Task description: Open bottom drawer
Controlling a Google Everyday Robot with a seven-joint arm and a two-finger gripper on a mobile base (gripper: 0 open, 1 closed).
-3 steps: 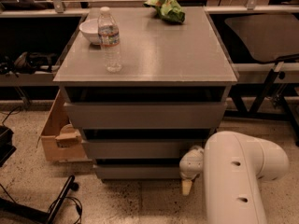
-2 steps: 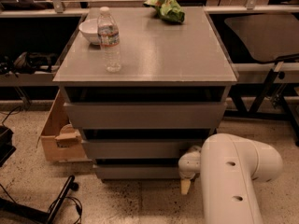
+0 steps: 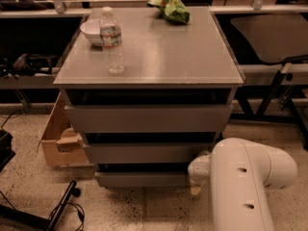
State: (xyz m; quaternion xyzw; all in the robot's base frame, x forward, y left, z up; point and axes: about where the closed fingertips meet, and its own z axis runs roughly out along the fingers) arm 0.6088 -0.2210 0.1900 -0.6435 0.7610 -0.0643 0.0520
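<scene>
- Down low in the cabinet [image 3: 154, 57], bottom drawer [image 3: 142, 179] shows only its front; contents hidden.
- Tool [image 3: 195, 179] sits by its right end; apart or together, cannot tell.

Whole arm [image 3: 250, 186] is off-white glossy shell, tinted warm by the light. The main link is one fat capsule shape with a domed end on the right. Two small dark oval recesses [image 3: 239, 170] sit in a line down its face. A smaller rounded white wrist housing [image 3: 201, 167] sticks out of its left side. Under that, the gripper [image 3: 196, 190] shows as a short tan tip, low by the floor, just beside the right end of the bottom drawer [image 3: 142, 179].
</scene>
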